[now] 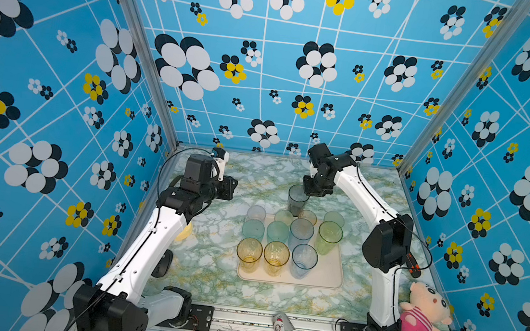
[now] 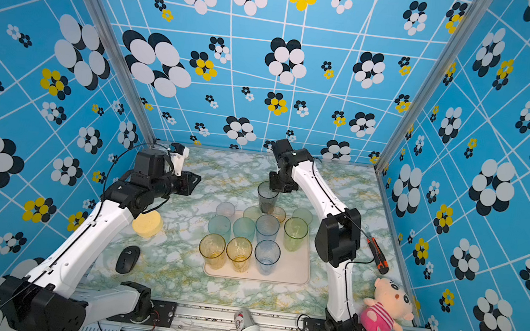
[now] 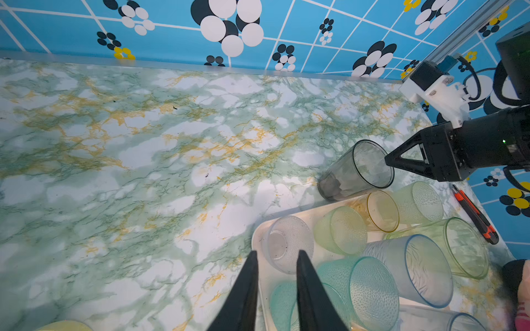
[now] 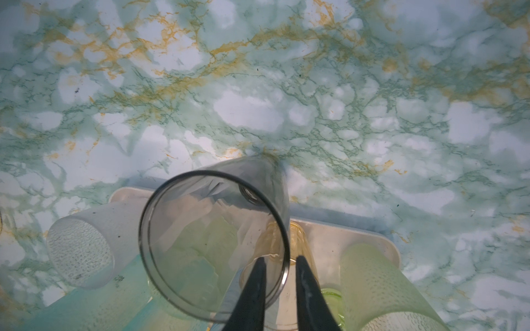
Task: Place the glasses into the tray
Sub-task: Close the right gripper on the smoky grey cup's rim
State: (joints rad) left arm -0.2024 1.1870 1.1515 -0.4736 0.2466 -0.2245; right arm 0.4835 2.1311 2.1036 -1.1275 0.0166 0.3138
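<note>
Eleven glasses (image 1: 300, 231) fill the tray (image 1: 329, 277); at its 12 o'clock, right hand (image 4: 281, 259) straddles the smoky tumbler (image 1: 297, 199) rim, seemingly for lifting, clamp unclear; left hand (image 3: 276, 253) idles ajar, empty.

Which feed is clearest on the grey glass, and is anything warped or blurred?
Left wrist: grey glass sharp, evenly lit. Right wrist: it sits close up, tray warped through its wall. Both top views: sharp, but it looks small.

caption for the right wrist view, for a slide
Right gripper straddling the rim of a smoky grey glass at the tray's edge
</note>
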